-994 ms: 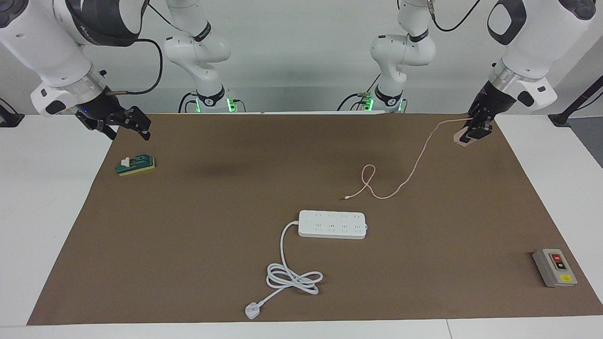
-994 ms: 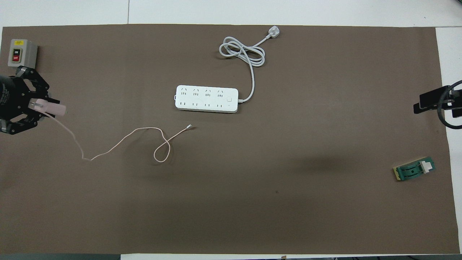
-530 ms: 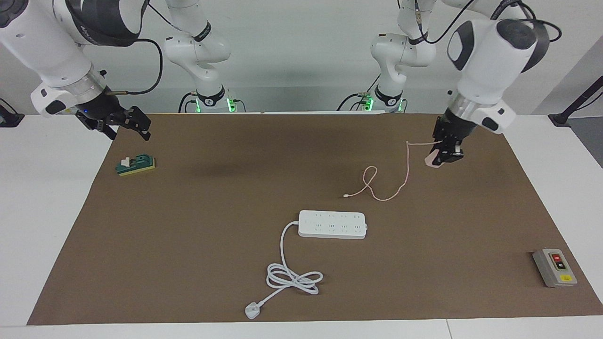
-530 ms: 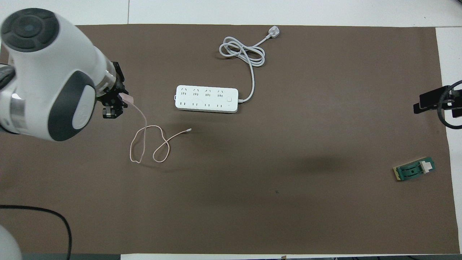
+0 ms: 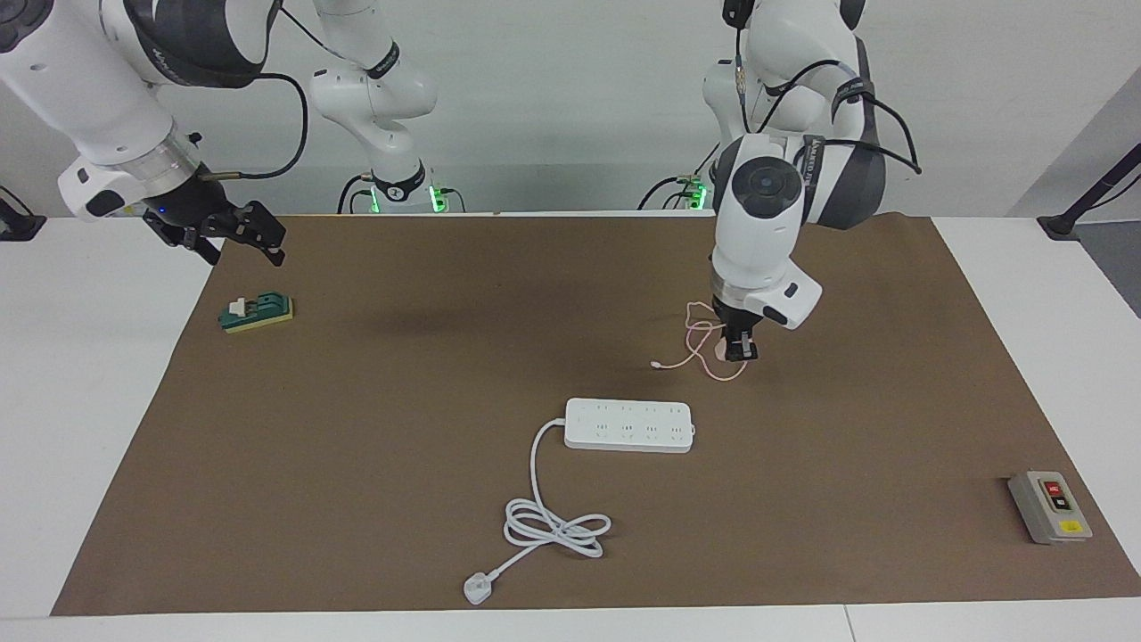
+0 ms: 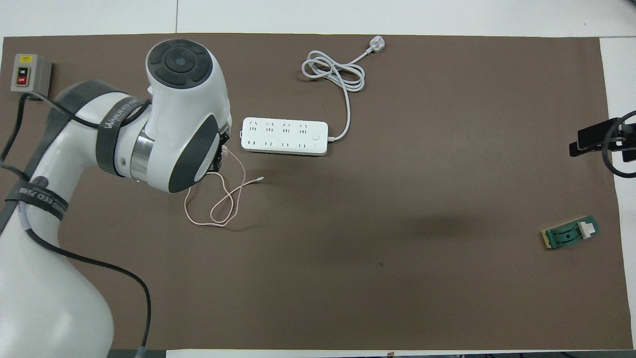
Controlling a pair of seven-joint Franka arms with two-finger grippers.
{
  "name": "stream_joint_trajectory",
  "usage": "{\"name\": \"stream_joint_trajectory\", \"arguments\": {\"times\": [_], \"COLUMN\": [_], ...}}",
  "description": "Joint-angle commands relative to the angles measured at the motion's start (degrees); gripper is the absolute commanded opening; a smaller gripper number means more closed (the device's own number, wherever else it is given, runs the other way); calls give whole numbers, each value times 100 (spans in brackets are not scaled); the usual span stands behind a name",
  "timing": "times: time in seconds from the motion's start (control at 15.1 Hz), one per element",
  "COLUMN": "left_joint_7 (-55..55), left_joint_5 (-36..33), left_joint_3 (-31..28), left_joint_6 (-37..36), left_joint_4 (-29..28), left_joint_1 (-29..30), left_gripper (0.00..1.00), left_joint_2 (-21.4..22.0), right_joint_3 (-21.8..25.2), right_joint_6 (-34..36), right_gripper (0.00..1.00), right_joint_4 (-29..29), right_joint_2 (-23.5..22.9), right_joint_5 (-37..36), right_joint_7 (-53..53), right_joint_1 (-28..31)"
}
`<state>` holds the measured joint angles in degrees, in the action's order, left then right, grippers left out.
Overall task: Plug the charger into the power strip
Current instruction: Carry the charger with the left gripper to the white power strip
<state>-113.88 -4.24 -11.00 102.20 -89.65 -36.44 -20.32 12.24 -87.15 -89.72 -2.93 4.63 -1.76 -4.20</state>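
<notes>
The white power strip (image 5: 628, 424) (image 6: 284, 136) lies flat mid-mat with its sockets up. My left gripper (image 5: 736, 349) is shut on the pale pink charger (image 5: 719, 351), hanging low over the charger's own cable. The thin pink cable (image 5: 700, 343) (image 6: 226, 199) lies in loops on the mat, nearer to the robots than the strip. In the overhead view the left arm hides the gripper, and only a corner of the charger (image 6: 225, 149) shows beside the strip's end. My right gripper (image 5: 242, 234) (image 6: 598, 140) waits open over the mat's edge at its own end.
The strip's thick white cord (image 5: 553, 522) coils away from the robots and ends in a white plug (image 5: 478, 588) (image 6: 376, 44). A grey switch box (image 5: 1050, 506) (image 6: 30, 73) sits at the left arm's end. A green block (image 5: 257, 312) (image 6: 571, 234) lies near the right gripper.
The left arm has swung in from the mat's corner toward the power strip with the charger, dragging the cable into tighter loops. The right arm has not moved.
</notes>
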Motion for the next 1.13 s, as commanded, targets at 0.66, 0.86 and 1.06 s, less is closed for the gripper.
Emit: {"name": "stream_joint_trajectory", "arguments": {"times": [0.66,0.86,1.06], "left_joint_7": [77,94,182], "left_joint_5": [-288,-288,-279], "left_joint_3": [-95,-95,-86], "left_joint_6": [353,362,353], "left_joint_4": [1062,1160,1160], "left_joint_1": [-276,-276,-285], "left_gripper": [0,0,0], "left_joint_2": [-1359,-1527,-1571], "right_joint_3": [-37,-37,-37], "right_joint_6": [111,111,111], "right_gripper": [100,100,100], "right_joint_4": [25,25,25], "right_joint_2": [29,29,29], "right_joint_5": [-103,-103,-103], "right_joint_7": [-79,-79,-79], "right_joint_1": [59,59,59]}}
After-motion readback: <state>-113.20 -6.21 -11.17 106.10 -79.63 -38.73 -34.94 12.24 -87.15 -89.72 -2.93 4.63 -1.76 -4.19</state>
